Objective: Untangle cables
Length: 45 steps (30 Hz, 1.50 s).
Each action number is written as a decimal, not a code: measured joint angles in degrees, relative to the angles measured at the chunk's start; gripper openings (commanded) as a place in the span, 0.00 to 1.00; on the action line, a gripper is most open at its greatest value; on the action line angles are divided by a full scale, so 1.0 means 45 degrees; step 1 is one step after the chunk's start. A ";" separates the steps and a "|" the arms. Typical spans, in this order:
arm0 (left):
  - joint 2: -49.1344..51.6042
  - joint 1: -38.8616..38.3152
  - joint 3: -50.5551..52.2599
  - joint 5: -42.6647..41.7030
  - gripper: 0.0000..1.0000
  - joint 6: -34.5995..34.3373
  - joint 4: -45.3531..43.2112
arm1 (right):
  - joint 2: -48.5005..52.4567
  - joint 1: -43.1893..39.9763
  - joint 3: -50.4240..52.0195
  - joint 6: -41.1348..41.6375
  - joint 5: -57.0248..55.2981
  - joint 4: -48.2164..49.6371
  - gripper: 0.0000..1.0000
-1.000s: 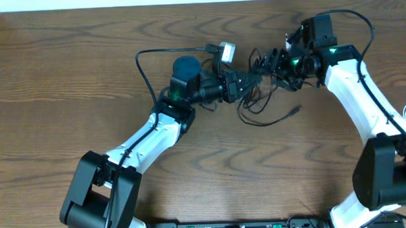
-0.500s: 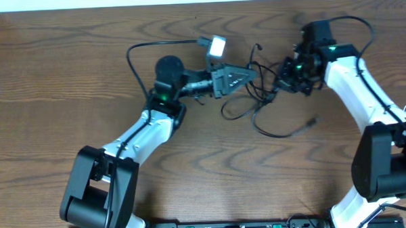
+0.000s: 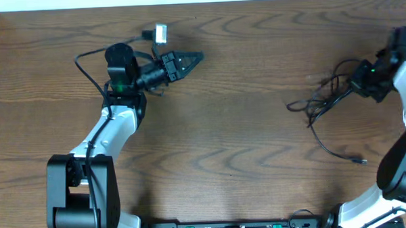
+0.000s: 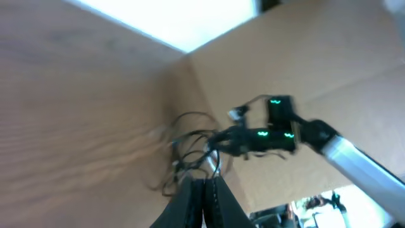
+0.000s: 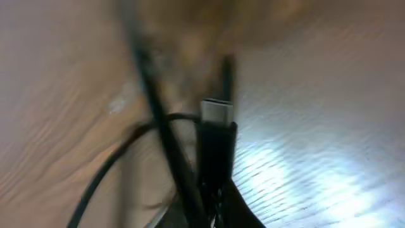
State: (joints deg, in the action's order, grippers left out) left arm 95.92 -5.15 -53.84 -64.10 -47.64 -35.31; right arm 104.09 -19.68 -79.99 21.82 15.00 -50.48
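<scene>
The right hand (image 3: 357, 81) is clenched on the tangle of black cables (image 3: 324, 96). Its wrist view shows a black cord with a USB-C plug (image 5: 217, 115) pinched between the fingers, the metal tip standing up just past them. Other black strands cross beside the plug, too blurred to count.

From the right hand, the tangle spreads leftward along the wooden surface (image 3: 244, 139) as a loose knot of loops, with its long axis roughly in line with the hand's reach. One strand leaves the knot and trails away from the right hand toward the robot's base, ending in a small free plug (image 3: 360, 161). No white cord can be made out.

The left hand (image 3: 191, 58) is well apart from the right hand, far to its left, with its tips aimed back toward it. Its jaws are pressed together and nothing shows between them. In its own wrist view the knot hangs in the distance, straight ahead.

The right arm is therefore the only one at the cables. Judging by this, the left hand would have to cross most of the surface toward the right hand, open, and take the near end of the knot or the trailing strand before any loop can be drawn out.
</scene>
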 measured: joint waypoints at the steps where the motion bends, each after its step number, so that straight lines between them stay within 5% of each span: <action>1: 0.0000 -0.0044 -0.0010 0.0248 0.11 0.0272 0.0733 | -0.0185 -0.0058 0.0005 -0.0486 0.0845 0.0010 0.01; 4: 0.0000 -0.0321 -0.0010 0.0855 0.34 0.0787 0.1763 | -0.0743 0.0146 0.0005 -0.1710 0.3206 0.0112 0.01; 7: 0.0000 -0.0831 -0.0015 0.1195 0.67 0.1103 0.1797 | -0.1307 0.0840 0.0005 -0.2846 0.5493 0.0359 0.01; 10: 0.0000 -0.1389 -0.0019 0.1379 0.81 0.1263 0.1753 | -0.1826 0.2059 0.0005 -0.4085 0.6698 0.0719 0.01; 17: 0.0000 -0.2419 -0.0019 0.1428 0.82 0.2108 0.1773 | -0.2327 0.5187 0.0005 -0.5275 0.6698 0.1399 0.01; 23: 0.0000 -0.3002 -0.0019 0.1749 0.83 0.2769 0.1943 | -0.2327 0.5372 0.0010 -0.5260 0.8398 0.2093 0.01; 31: -0.0005 -0.4420 -0.0019 0.4575 0.83 0.3696 0.3293 | -0.2390 0.5450 0.0010 -0.5076 0.9991 0.2336 0.02; 32: -0.0005 -0.4624 -0.0019 0.4940 0.80 0.3745 0.3293 | -0.2448 0.5484 0.0015 -0.4949 1.0030 0.2511 0.02; 33: -0.0005 -0.4847 -0.0019 0.5338 0.57 0.3784 0.3308 | -0.2516 0.5513 0.0024 -0.4852 1.0049 0.2623 0.02; 37: -0.0005 -0.5586 -0.0029 0.7150 0.09 0.3988 0.4046 | -0.3084 0.5595 0.0053 -0.4177 1.0151 0.3575 0.02; 45: -0.0010 -0.6329 -0.0083 1.2478 0.08 0.4274 0.7635 | -0.4920 0.5455 0.0053 -0.3575 0.9559 0.4129 0.02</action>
State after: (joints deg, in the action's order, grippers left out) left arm 95.88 -33.63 -54.22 -7.94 -28.40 -0.95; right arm 81.95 4.86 -79.75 5.74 58.02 -31.90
